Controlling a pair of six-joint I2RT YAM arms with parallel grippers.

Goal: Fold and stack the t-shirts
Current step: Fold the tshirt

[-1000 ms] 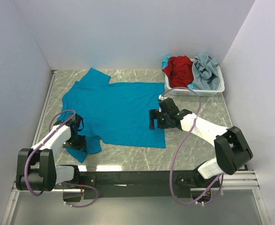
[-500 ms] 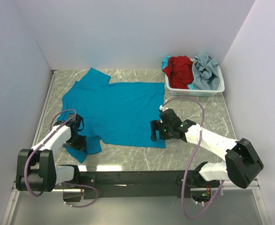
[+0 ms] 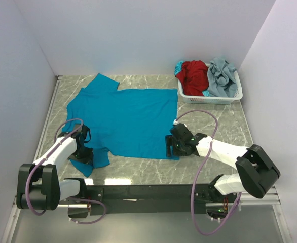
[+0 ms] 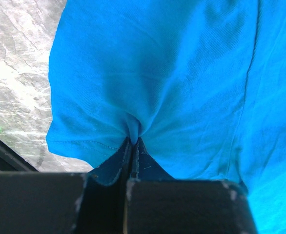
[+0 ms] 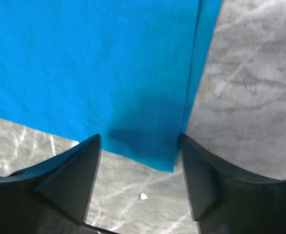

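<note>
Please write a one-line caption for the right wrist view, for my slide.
Open right gripper straddling a corner of the teal t-shirt spread on the marble table.

Grey marble-patterned surface (image 3: 224, 121), pale veins running through it, glossy in patches near the front edge. Same stone shows in the left wrist view (image 4: 16, 73) and the right wrist view (image 5: 250, 73); a tiny white speck (image 5: 142, 196) lies on it in the latter. White plastic lattice basket (image 3: 212, 99), rectangular, stands at the far right of the surface, close to the right wall. Plain white walls (image 3: 138, 35) enclose three sides. Thin metal strip (image 3: 49, 116) runs along the surface's left edge.
</note>
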